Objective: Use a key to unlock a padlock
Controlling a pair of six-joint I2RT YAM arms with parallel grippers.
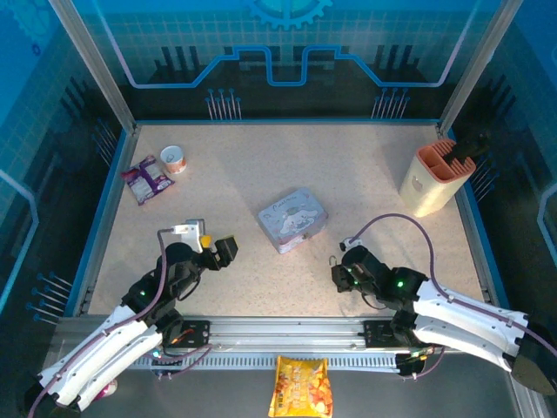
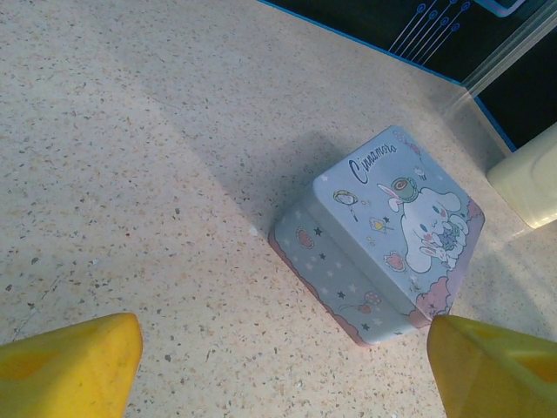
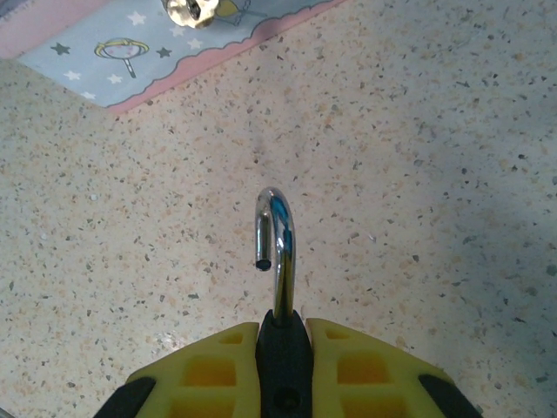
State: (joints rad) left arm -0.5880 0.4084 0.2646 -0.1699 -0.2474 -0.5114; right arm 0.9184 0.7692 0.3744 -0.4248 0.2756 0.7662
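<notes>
The padlock [image 3: 281,252] is held over the bench [image 3: 435,174], its dark body pinched between the yellow fingers of the right pincer [image 3: 283,344]; one end of its shackle hangs free of the body, so it looks sprung. The left pincer [image 2: 283,348] is spread wide with nothing in it, beside the cartoon tin [image 2: 392,235]. The hold is narrow; I judge that a knock or twist could slip the lock sideways, or push the shackle home again. A shiny scrap [image 3: 190,7] against the tin is cut off by the frame; whether it is the key I cannot tell; the keyhole is hidden.
</notes>
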